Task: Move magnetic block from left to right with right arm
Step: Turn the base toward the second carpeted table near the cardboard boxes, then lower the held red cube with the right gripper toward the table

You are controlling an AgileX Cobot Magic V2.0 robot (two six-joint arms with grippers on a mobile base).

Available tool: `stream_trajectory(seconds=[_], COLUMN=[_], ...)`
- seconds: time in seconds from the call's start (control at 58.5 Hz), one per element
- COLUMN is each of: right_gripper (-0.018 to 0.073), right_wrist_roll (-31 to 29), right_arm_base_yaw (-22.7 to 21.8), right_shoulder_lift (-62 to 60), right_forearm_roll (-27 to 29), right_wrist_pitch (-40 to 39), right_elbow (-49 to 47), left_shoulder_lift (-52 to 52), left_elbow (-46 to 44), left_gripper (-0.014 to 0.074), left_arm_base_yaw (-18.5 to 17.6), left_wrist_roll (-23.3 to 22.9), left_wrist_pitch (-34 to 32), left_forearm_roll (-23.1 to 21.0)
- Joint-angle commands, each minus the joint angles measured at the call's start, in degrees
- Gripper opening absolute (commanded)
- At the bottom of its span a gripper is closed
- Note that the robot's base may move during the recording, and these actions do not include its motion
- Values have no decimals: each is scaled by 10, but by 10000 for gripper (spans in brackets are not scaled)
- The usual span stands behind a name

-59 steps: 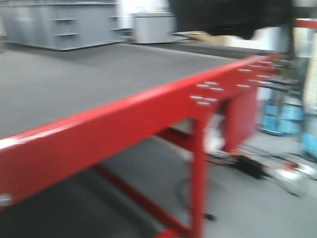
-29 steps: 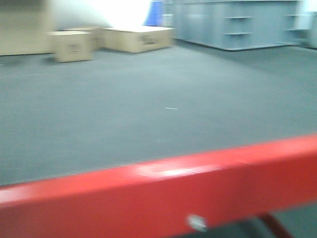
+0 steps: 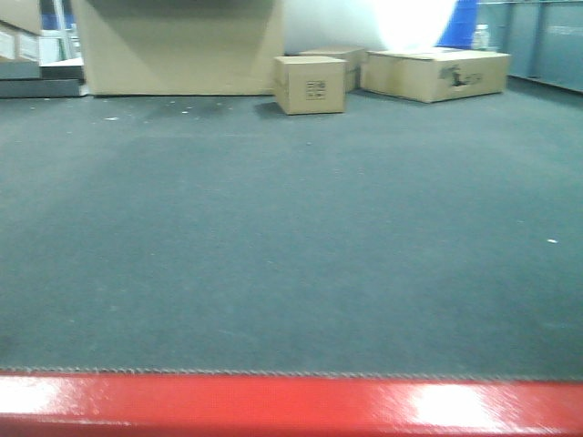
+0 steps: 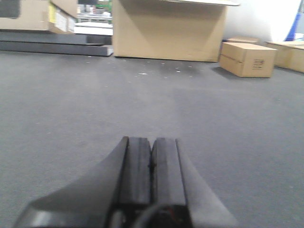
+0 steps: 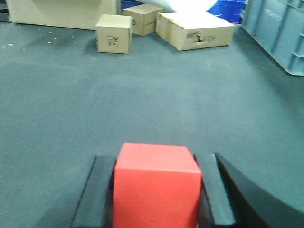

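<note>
Carry step, I'd say. The right gripper (image 5: 156, 159) is clamped on the magnetic block (image 5: 156, 190), bottom centre of the right wrist view. Next move probably calls for shifting it rightward, lowering and releasing. The left gripper (image 4: 152, 142) is pinched closed and empty, bottom centre of its view. Count: one block, two grippers, four cardboard boxes (image 5: 114, 33) along the top of the frame.

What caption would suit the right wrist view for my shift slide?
Right gripper shut on the red magnetic block, grey mat ahead and cardboard boxes beyond.
</note>
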Motion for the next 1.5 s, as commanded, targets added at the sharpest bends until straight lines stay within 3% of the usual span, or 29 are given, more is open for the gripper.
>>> stream_trajectory(seconds=[0.0, 1.349, 1.486], right_gripper=[222, 222, 222], right_wrist_roll=[-5, -4, -4], right_arm_base_yaw=[-3, -3, -3], right_shoulder_lift=[10, 10, 25], right_forearm_roll=[-8, -3, 1], right_wrist_pitch=[-50, -48, -76], right_elbow=[-13, -13, -18], left_shoulder_lift=[-6, -6, -6], left_elbow=[6, 6, 6], left_gripper=[-126, -126, -126], left_arm_base_yaw=[-5, -5, -5], left_wrist_roll=[-3, -3, -3], left_wrist_pitch=[-52, -52, -52], left_forearm_roll=[-3, -3, -3])
